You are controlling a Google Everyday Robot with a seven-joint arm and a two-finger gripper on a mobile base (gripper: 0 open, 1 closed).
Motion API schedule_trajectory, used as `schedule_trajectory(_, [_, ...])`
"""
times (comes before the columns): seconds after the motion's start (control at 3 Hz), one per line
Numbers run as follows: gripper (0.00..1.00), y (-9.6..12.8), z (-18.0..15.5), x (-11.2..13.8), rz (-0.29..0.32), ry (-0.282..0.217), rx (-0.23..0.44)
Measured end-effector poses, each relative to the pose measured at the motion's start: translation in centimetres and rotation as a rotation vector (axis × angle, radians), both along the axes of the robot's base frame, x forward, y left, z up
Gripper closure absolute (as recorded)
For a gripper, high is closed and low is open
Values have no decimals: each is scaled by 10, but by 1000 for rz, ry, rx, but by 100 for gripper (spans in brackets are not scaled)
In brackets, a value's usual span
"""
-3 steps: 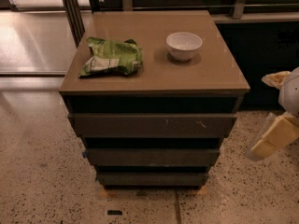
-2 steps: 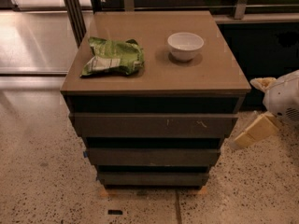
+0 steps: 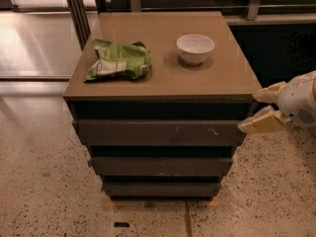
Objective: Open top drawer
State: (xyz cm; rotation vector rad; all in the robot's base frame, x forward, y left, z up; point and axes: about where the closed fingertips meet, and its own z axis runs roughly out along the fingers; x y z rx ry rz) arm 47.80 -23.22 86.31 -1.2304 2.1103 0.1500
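The top drawer [image 3: 148, 133] is the widest dark grey-brown front of the cabinet, with small pale scratches right of centre. It sits pushed in under the tan cabinet top [image 3: 163, 63]. My gripper [image 3: 257, 108] comes in from the right, at the cabinet's right front corner and level with the top drawer's right end. Its two pale fingers [image 3: 261, 123] point left with a gap between them and hold nothing.
A green snack bag [image 3: 119, 59] and a white bowl [image 3: 195, 48] lie on the cabinet top. Two narrower dark drawer fronts [image 3: 160, 165] sit below the top one. Speckled floor surrounds the cabinet; a dark wall and metal rails stand behind.
My gripper has moved left and down, from out at the right of the cabinet to its right front corner beside the top drawer. The drawer has not moved.
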Motion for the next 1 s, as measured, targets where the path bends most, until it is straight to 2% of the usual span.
schedule_trajectory(0.67, [85, 1, 0, 0, -3, -2, -1])
schedule_trajectory(1.0, [100, 9, -23, -11, -26, -12, 48])
